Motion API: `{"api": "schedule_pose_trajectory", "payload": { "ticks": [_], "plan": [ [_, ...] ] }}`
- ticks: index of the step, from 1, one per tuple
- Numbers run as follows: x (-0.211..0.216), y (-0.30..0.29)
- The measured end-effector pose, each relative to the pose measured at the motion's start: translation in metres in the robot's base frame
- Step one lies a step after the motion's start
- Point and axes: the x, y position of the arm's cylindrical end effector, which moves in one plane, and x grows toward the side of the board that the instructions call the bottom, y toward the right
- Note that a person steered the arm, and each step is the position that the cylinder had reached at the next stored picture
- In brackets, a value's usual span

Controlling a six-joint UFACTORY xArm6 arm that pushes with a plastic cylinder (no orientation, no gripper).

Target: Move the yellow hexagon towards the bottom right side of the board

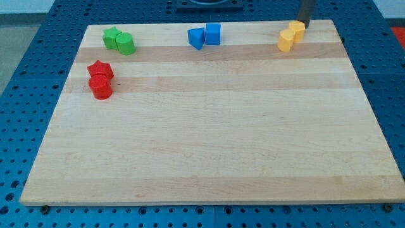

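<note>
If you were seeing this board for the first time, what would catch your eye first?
Four colour pairs crowd the view's top: green blocks and red blocks at the left, blue blocks in the middle, yellow blocks at the right. My tip sits just right of the upper yellow block.

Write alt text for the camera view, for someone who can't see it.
My tip sits at the top right of a wooden board, just behind two yellow blocks. Along the top edge are two blue blocks in the middle and two green blocks at the left, with two red blocks below those.
</note>
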Motion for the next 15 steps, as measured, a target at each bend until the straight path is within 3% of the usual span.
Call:
{"api": "schedule_pose_trajectory", "payload": {
  "ticks": [3,6,10,15],
  "plan": [
    [0.038,-0.018],
    [0.044,-0.036],
    [0.107,-0.036],
    [0.130,-0.101]
  ]
}}
